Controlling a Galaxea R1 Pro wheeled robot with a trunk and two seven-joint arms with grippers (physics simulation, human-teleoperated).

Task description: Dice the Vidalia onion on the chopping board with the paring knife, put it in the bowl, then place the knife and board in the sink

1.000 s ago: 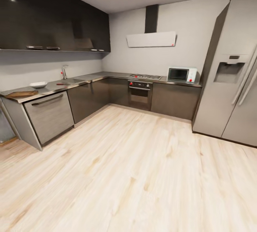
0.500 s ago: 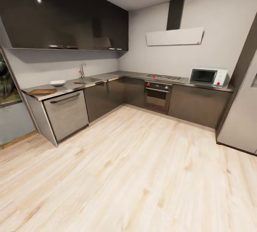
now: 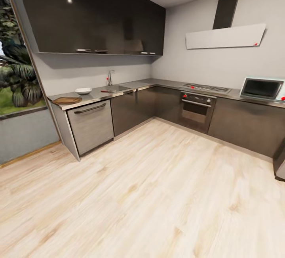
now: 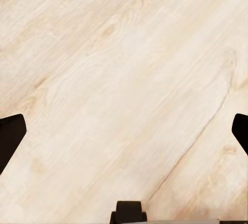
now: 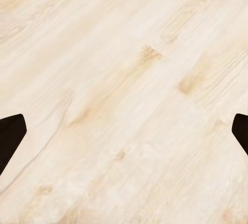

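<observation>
Left claw: spread wide, its two dark fingertips at opposite edges of the left wrist view; nothing was held between them, and it hung over bare floor.
Right claw: likewise wide apart, dark fingertips at either edge of the right wrist view; it gripped nothing and touched nothing, with pale wood planks beneath.
Floor: light wood-grain boards, filling the near half of the head view.
Table: a grey L-shaped worktop along the far walls, well away from the robot, over dark cabinets.
Chopping board: lay flat on the near end of the table, by the window.
Bowl: white, stood on the table just beyond the chopping board, apart from it.
Paring knife: a thin red streak lay on the table between the bowl and the sink; too small to tell more.
Sink: set into the table past the bowl, with a curved tap behind it.
Vidalia onion: too far off to make out in the sink.
Oven: built under the hob on the far run.
Microwave: stood on the table at the far right.
Extractor hood: pale panel on the wall above the hob.
Window: at the left, with green foliage outside.
</observation>
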